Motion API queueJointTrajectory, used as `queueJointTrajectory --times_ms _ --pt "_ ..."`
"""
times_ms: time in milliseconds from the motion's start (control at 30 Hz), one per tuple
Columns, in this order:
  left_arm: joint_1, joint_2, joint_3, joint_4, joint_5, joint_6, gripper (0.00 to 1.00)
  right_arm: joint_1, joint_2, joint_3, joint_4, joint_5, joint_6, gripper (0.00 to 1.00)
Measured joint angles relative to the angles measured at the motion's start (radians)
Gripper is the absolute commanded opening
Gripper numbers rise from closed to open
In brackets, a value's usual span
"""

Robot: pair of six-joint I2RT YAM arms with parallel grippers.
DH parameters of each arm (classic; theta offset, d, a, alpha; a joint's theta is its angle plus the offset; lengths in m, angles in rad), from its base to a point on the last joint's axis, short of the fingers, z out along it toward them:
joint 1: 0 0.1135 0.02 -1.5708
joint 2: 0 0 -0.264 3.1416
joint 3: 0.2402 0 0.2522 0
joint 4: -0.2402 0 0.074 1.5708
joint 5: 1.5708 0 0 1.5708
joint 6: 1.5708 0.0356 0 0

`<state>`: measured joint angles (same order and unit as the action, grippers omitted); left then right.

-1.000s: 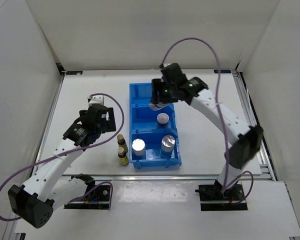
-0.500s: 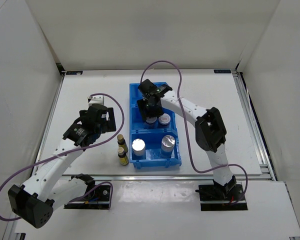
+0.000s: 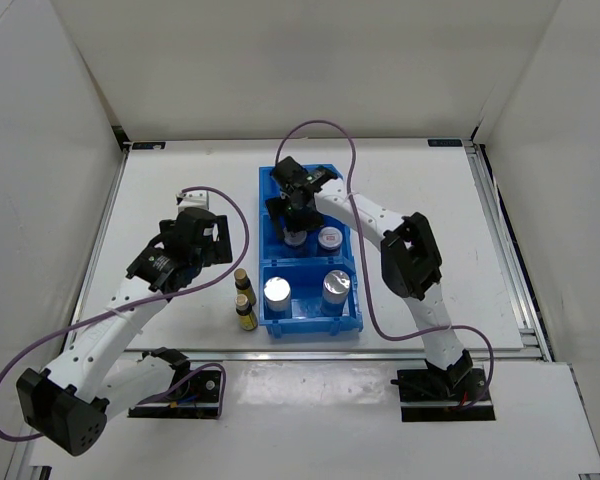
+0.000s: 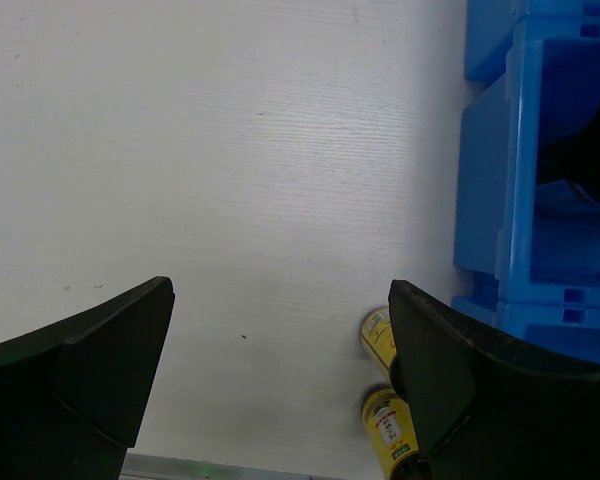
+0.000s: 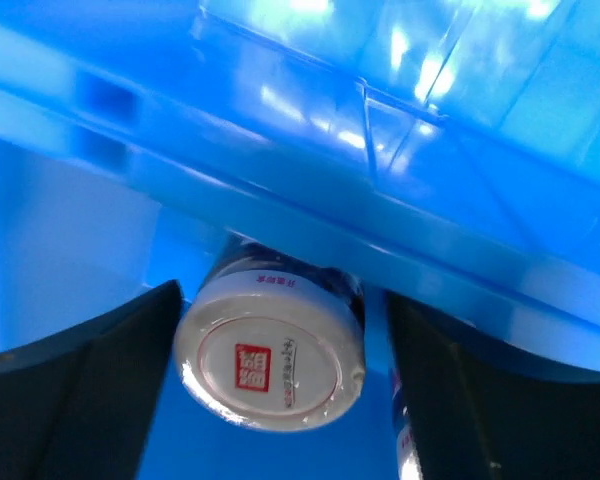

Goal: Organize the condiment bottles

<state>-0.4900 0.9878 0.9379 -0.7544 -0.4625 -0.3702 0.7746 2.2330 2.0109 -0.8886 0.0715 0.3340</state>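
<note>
- The right gripper [image 5: 280, 300] sat low in the middle compartment of the bin [image 3: 310, 326], jaws spread wide on either side of a jar [image 5: 270, 365]. The jar stood upright on the bin floor, gripped by nothing. Whether the finger at the left of the wrist view touched its lid could not be told.
- A second jar [image 3: 329, 238] stood just beside it in the same compartment, at the centre of the overhead view.
- Two cylinders [image 3: 277, 291] filled the near compartment. Two amber bottles [image 3: 243, 280] waited on the table [image 3: 180, 180], close together and just left of the bin.
- The left gripper [image 4: 280, 290] hovered wide open and empty over bare table, with the amber bottles low in its view.
- Danger one: a crooked lift by the right arm could let a finger drag the jar's rim and tip it into its neighbour. A finger could also catch the divider [image 5: 400, 260] right above it.
- Danger two: the amber bottles looked narrow and tippy. They stood so near each other and the bin wall that a jaw coming down for one could knock the other over.
- Danger three: the purple cables [image 3: 325, 130] looped loosely over the work and might snag.
- The table was a flat, matte white board with faint grain. Plain white walls [image 3: 280, 70] closed it in on three sides.
</note>
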Motion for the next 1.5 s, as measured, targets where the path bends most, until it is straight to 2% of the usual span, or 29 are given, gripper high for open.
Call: queueJointTrajectory --times_ms 67,267,367,467,567,700,767,867,1000,1133,1333,1500 --pt "0.0 0.003 0.0 0.0 0.0 0.0 0.99 0.0 0.0 0.031 -0.009 0.004 -0.002 1.0" --pt "0.0 0.006 0.0 0.006 0.002 0.002 0.99 0.0 -0.019 0.179 -0.068 0.038 -0.007 1.0" --pt "0.0 0.006 0.0 0.01 0.04 0.009 0.99 0.0 -0.135 0.163 -0.066 0.084 -0.01 1.0" --pt "0.004 -0.029 -0.01 0.045 0.14 0.036 0.99 0.0 -0.437 -0.066 0.018 0.116 -0.012 1.0" --pt "0.003 -0.127 -0.054 0.094 0.245 0.037 0.99 -0.004 -0.773 -0.303 0.096 0.129 -0.005 1.0" --pt "-0.004 -0.321 -0.195 0.231 0.348 0.005 0.99 -0.014 -1.071 -0.562 0.181 0.127 0.008 1.0" --pt "-0.005 -0.422 -0.282 0.3 0.37 -0.008 0.99 -0.019 -1.146 -0.684 0.191 0.122 0.014 1.0" --pt "-0.008 -0.502 -0.36 0.352 0.378 -0.013 0.99 -0.021 -1.169 -0.82 0.184 0.109 0.019 1.0" --pt "-0.014 -0.449 -0.363 0.408 0.385 -0.03 0.99 -0.021 -1.157 -0.907 0.166 0.097 0.018 1.0" --pt "-0.072 -0.418 -0.363 0.407 0.338 -0.076 0.99 -0.021 -1.167 -0.916 0.166 0.097 0.01 1.0" --pt "-0.226 -0.486 -0.347 0.339 0.2 -0.122 0.99 -0.021 -1.16 -0.921 0.171 0.104 -0.002 1.0" --pt "-0.267 -0.477 -0.333 0.283 0.156 -0.139 0.99 -0.021 -1.157 -0.952 0.184 0.117 -0.005 1.0"
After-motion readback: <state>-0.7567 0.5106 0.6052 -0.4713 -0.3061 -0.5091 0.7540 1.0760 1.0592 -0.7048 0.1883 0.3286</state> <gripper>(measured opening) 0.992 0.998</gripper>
